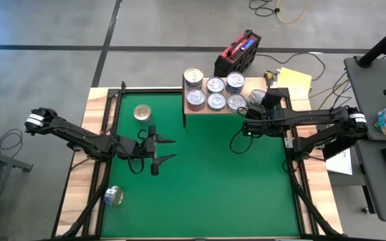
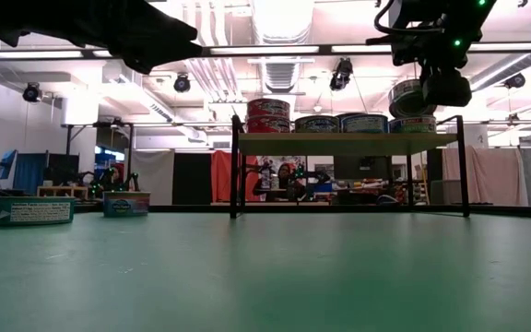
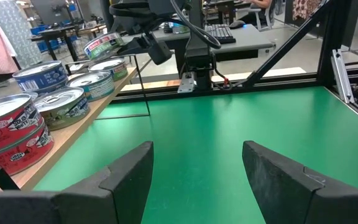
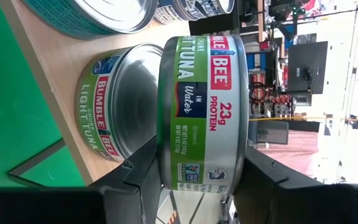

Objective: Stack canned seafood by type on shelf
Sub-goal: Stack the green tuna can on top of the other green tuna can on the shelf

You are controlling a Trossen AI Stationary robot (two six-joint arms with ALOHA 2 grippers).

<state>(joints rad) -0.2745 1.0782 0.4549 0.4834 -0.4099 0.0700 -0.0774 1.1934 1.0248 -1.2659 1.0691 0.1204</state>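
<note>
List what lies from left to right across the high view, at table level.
Left gripper's arm base, can on its side, gold-topped can, left gripper, shelf with its cans, from the stacked can across, then right gripper holding a can over the shelf's right end.

shelf: several cans | green mat: two loose cans

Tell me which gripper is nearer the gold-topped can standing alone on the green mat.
Left. The left gripper hovers over the mat just beside the gold-topped can. The right gripper is across at the shelf, holding a tuna can above its end.
</note>
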